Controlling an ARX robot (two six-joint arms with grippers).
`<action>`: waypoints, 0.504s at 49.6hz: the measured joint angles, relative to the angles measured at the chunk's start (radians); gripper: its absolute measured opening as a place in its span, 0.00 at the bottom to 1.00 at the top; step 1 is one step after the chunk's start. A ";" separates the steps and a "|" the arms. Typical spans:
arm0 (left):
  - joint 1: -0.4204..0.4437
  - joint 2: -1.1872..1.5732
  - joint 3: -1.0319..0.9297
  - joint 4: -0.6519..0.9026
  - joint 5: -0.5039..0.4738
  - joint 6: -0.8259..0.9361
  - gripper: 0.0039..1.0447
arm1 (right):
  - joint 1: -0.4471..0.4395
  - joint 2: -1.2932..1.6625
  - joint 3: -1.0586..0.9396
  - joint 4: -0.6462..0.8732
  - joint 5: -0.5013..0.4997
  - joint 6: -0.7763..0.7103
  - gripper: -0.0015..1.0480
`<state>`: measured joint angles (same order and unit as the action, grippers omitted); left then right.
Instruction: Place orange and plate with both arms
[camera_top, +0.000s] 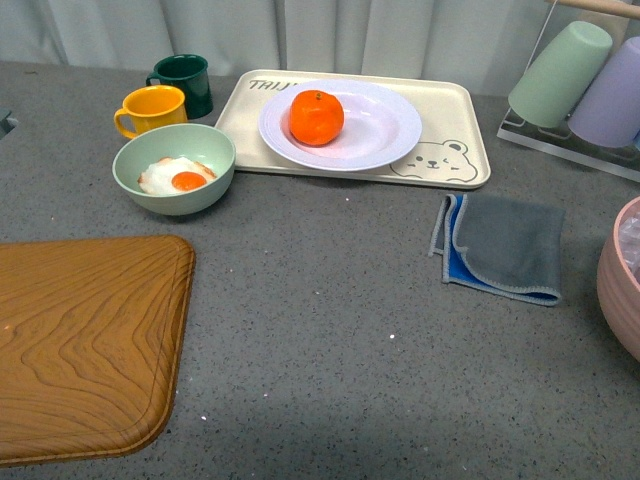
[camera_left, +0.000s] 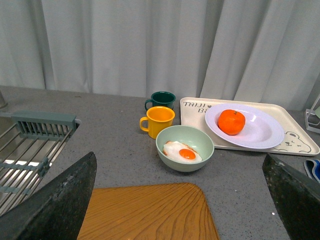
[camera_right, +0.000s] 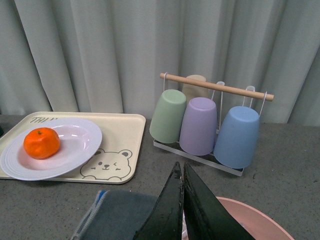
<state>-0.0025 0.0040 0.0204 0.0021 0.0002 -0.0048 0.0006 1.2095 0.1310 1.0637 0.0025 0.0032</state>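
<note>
Resting loose on the ridged round white plate (camera_top: 375, 130), itself on the cream bear tray (camera_top: 455, 105), the bright orange fruit (camera_top: 316, 117) could roll off if tilted. Left gripper (camera_left: 180, 210) jaws gape wide; right gripper (camera_right: 182, 210) jaws nearly touch, holding nothing.

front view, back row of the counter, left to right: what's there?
yellow mug → dark green mug → orange, sitting on the white plate, which rests on the cream bear tray → upside-down green cup → purple cup on the rack.
</note>
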 joint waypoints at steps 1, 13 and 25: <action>0.000 0.000 0.000 0.000 0.000 0.000 0.94 | 0.000 -0.016 -0.007 -0.010 0.000 0.000 0.01; 0.000 0.000 0.000 0.000 0.000 0.000 0.94 | 0.000 -0.183 -0.064 -0.120 0.000 0.000 0.01; 0.000 0.000 0.000 0.000 0.000 0.000 0.94 | 0.000 -0.368 -0.103 -0.266 0.000 0.000 0.01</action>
<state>-0.0025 0.0040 0.0204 0.0021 0.0002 -0.0048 0.0006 0.8413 0.0284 0.7982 0.0021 0.0036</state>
